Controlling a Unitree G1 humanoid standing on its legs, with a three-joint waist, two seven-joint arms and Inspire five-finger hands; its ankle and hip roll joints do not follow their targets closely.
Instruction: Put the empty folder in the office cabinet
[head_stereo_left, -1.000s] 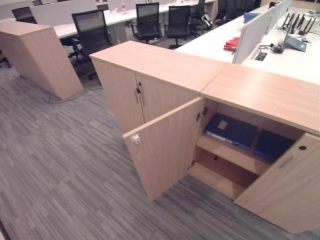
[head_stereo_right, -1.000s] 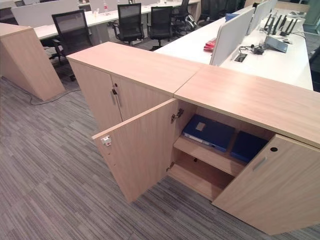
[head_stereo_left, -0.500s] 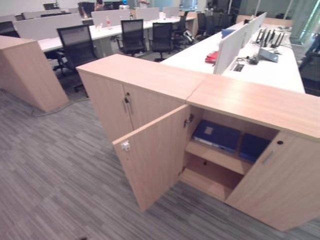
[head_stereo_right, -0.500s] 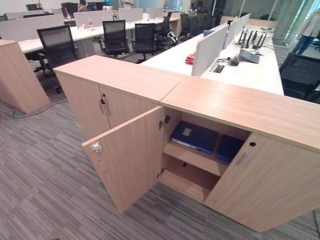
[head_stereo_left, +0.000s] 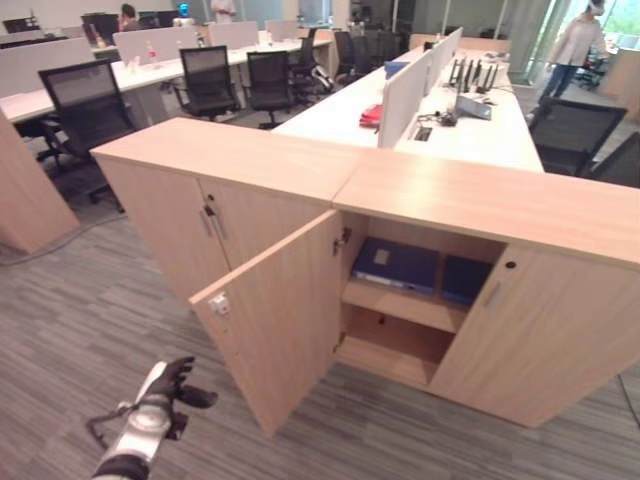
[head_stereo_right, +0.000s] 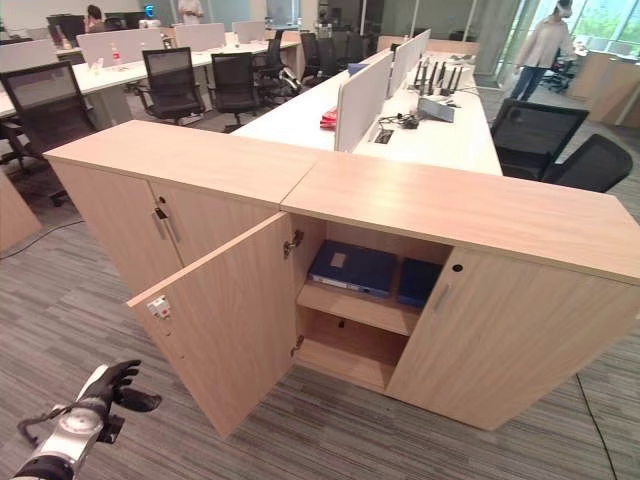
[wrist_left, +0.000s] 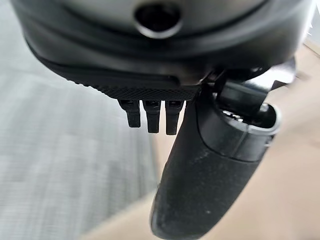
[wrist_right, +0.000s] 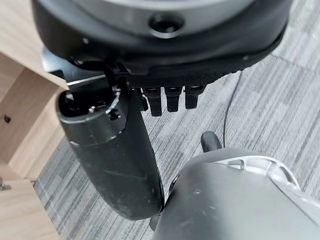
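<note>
One dark left hand (head_stereo_left: 176, 381) hangs low over the grey striped carpet (head_stereo_left: 70, 330), fingers straight and holding nothing, just short of the open light-wood door (head_stereo_left: 285, 315) of the low office cabinet (head_stereo_left: 480, 200). The right hand (wrist_right: 115, 155) shows in its wrist view, fingers loose and empty above the carpet. Inside, on the upper shelf, a dark blue flat folder (head_stereo_left: 395, 264) lies beside a second blue folder (head_stereo_left: 464, 279). Beyond stand white desks (head_stereo_left: 470, 130) and black mesh chairs (head_stereo_left: 205, 80).
</note>
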